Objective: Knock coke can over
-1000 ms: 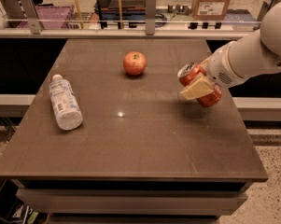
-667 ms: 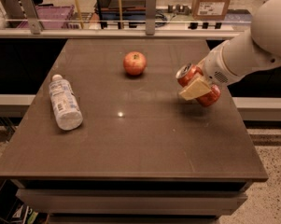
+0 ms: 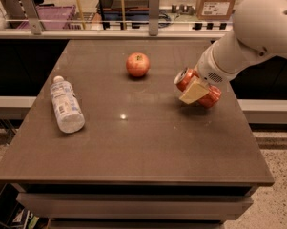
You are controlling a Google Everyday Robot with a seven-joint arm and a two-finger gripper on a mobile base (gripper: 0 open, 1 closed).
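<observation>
The red coke can lies tipped on its side at the right of the table, its silver top facing left. My gripper reaches in from the upper right on the white arm and is shut on the can. One tan finger pad lies across the front of the can; the other finger is hidden behind it. The can's lower end is at the table surface.
A red apple sits at the middle back of the dark table. A clear plastic water bottle lies on its side at the left. The table's right edge is close to the can. Shelves and boxes stand behind the table.
The arm has swung a little to the left and its elbow has come further into view. The can has shifted slightly left with the gripper and stays tipped.
</observation>
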